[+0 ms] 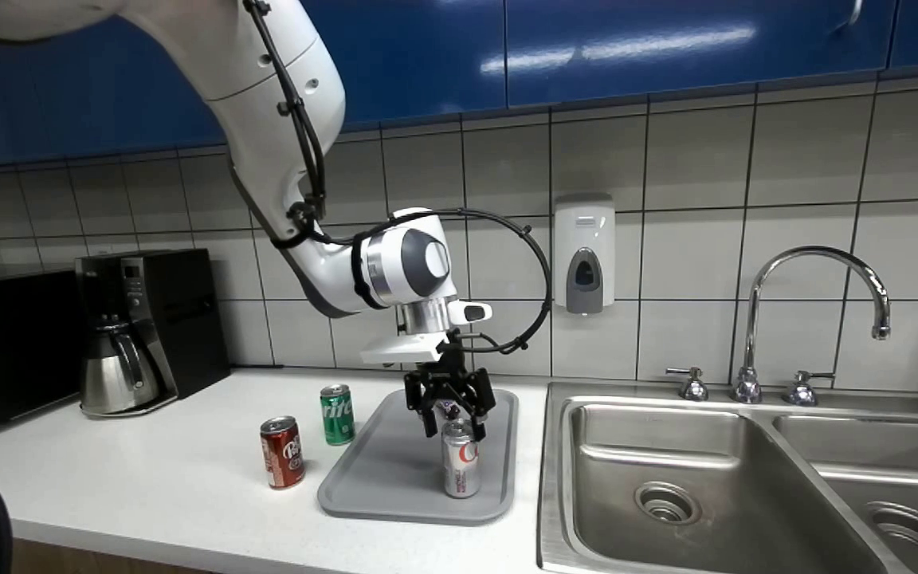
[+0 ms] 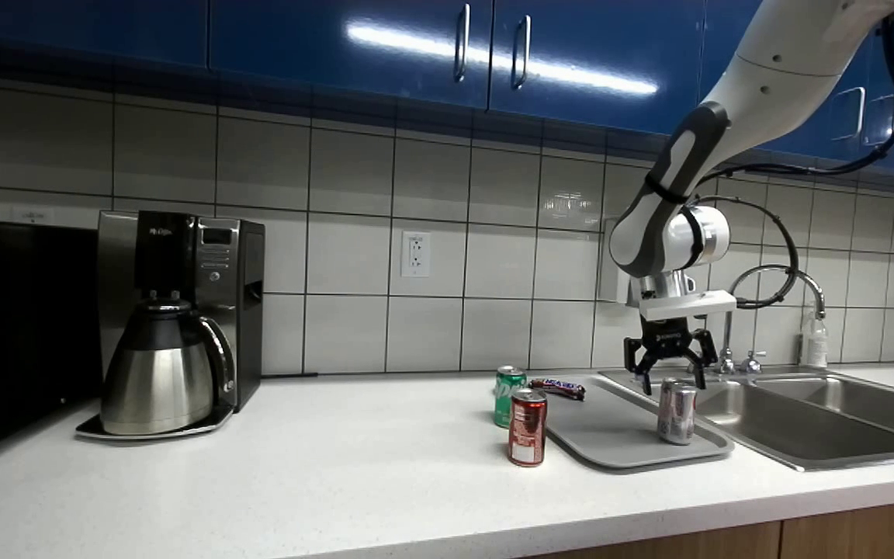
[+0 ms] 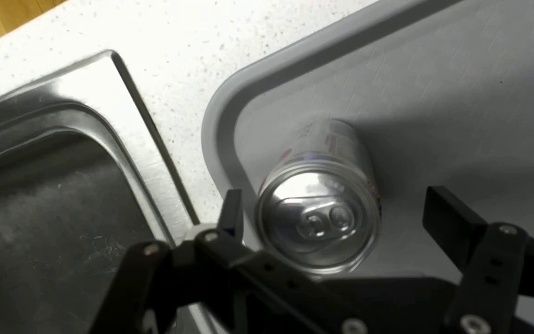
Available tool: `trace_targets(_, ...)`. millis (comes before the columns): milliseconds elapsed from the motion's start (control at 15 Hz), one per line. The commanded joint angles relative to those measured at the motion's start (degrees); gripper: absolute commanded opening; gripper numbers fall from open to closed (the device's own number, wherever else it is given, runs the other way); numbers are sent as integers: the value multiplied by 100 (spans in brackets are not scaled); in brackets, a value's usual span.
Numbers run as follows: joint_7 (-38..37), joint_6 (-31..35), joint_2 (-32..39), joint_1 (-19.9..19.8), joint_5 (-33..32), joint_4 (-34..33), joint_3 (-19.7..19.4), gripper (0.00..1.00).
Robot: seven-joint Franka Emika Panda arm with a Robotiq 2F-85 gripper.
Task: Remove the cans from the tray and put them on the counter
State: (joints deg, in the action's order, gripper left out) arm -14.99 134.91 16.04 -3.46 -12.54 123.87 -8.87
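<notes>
The counter [image 1: 180, 470] carries the sink [image 1: 722, 494] and the tray [image 1: 395, 470]. The gripper [image 2: 673, 387] is released and spread over the silver can [image 1: 461, 466], upright inside the tray's front sink-side corner. Outside the opposite edge stand the green can [image 1: 337, 416] and red can [image 1: 282, 453].

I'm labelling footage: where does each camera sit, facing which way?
Exterior view: before the counter, facing wall, tray and sink; arm and tool show.
Exterior view: before the counter, facing wall; coffee maker at left, arm and tool at right.
Wrist view: on the arm, looking down at the silver can; tool fingers show.
Both exterior views share the red can and green can.
</notes>
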Motion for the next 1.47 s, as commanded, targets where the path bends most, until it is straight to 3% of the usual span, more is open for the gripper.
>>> trace_targets(0,-22,-16,72,-9,122,-46,3,100)
trace_targets(1400,38,370,-14,-58,201,174,-69,100)
